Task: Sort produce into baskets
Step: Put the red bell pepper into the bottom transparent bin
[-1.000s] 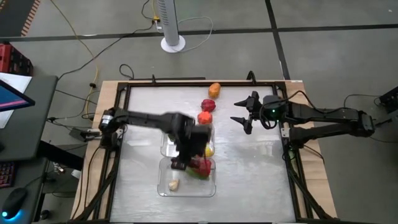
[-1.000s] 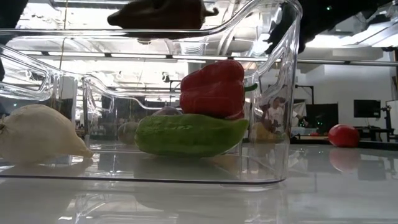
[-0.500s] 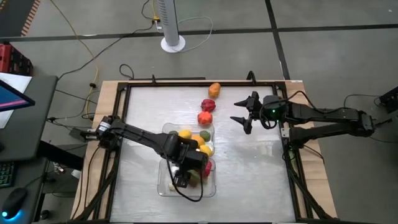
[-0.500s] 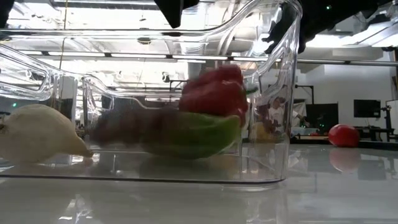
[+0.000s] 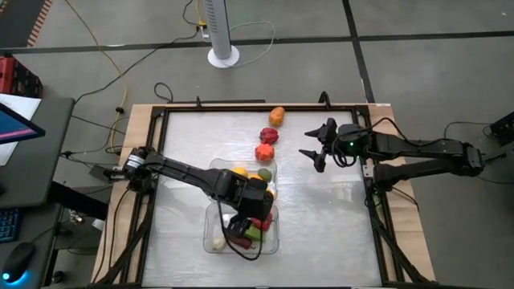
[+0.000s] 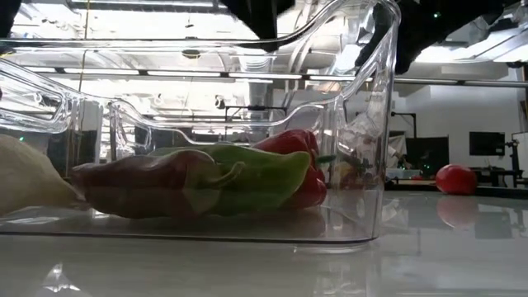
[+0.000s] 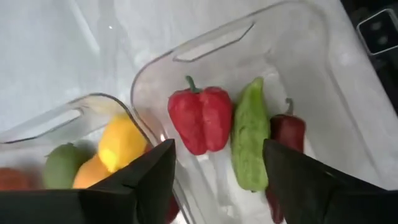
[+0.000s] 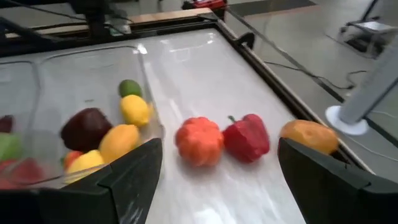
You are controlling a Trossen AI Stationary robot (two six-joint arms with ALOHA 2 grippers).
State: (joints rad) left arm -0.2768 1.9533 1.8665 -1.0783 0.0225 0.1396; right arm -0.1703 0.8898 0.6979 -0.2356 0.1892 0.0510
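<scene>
My left gripper [image 7: 217,186] hangs open and empty above the near clear basket [image 5: 210,215]. In that basket lie a red bell pepper [image 7: 200,118], a green cucumber [image 7: 249,143], a dark red pepper [image 7: 286,134] and a pale garlic bulb [image 5: 218,241]. The far basket [image 7: 74,118] holds a lemon [image 7: 121,143], a lime [image 7: 59,165] and other fruit. My right gripper [image 5: 316,149] is open and empty above the table's right part. An orange [image 5: 277,115], a red pepper [image 5: 269,135] and an orange-red tomato [image 5: 264,152] rest on the table.
The two baskets stand one behind the other in the table's middle, the three loose pieces in a row beyond the far one. A raised dark frame [image 5: 241,104] runs round the table. Bare tabletop [image 5: 321,217] lies right of the baskets and to their left.
My left gripper has gone toward the table's near edge, over the near basket, and let go of the dark red pepper. That pepper has fallen into the basket and lies beside the cucumber. The red bell pepper has dropped down behind the cucumber.
</scene>
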